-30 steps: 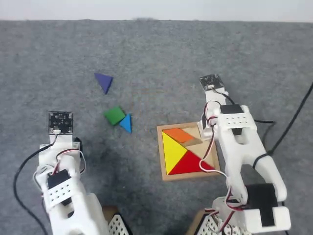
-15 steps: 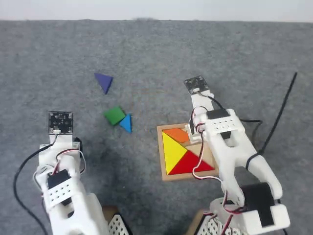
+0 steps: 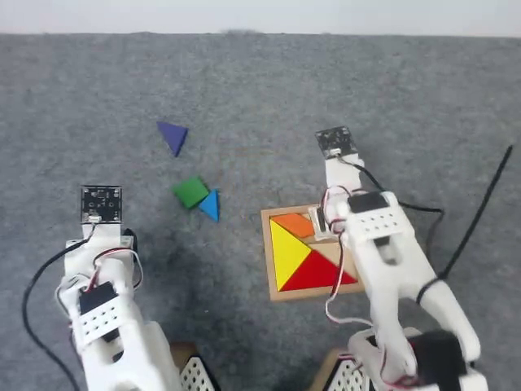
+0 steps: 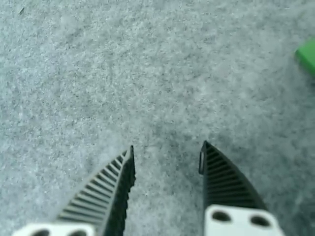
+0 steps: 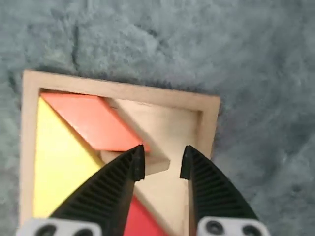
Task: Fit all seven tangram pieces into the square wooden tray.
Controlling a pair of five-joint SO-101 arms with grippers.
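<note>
The square wooden tray [image 3: 272,254] lies right of centre and holds a yellow triangle [image 3: 286,251], a red triangle [image 3: 319,274] and an orange parallelogram [image 3: 295,223]. In the right wrist view, a pale wooden piece [image 5: 153,163] lies tilted in the tray [image 5: 118,88] beside the orange parallelogram [image 5: 91,123]. My right gripper [image 5: 162,160] hangs open just over that piece's end. A purple triangle [image 3: 172,136], green square [image 3: 190,191] and blue triangle [image 3: 211,204] lie loose on the carpet at left. My left gripper [image 4: 167,152] is open over bare carpet.
Grey carpet covers the table. The right arm [image 3: 383,244] hangs over the tray's right half and hides it. The left arm [image 3: 102,277] stands at the near left. A corner of the green square [image 4: 307,54] shows in the left wrist view.
The right arm swung left over the tray, then eased back slightly right. The left arm and the loose pieces have not moved.
</note>
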